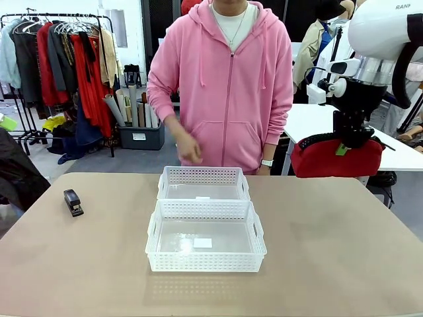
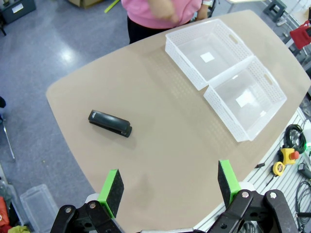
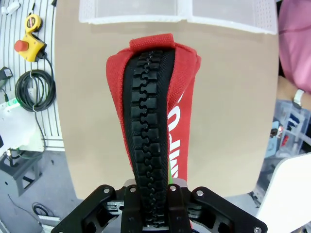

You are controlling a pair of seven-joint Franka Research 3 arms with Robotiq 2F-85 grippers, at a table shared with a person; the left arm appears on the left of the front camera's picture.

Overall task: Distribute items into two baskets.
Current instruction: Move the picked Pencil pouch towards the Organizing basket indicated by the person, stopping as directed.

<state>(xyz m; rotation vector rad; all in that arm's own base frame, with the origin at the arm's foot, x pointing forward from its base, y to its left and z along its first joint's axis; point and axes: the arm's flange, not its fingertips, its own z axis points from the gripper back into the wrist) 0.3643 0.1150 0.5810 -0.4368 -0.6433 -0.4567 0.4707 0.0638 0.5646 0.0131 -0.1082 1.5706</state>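
Observation:
My right gripper is shut on the top of the red pouch and holds it in the air above the table's right part. In the right wrist view the pouch hangs from that gripper, its black zipper facing the camera. The small black stapler lies on the table at the left. My left gripper is open high above the table, and the stapler lies below and ahead of it. Two white baskets stand touching at mid-table: the near basket and the far basket.
A person in a pink hoodie stands at the far edge, one hand hovering just behind the far basket. The left wrist view shows the far basket and the near basket. Bare tabletop lies around them.

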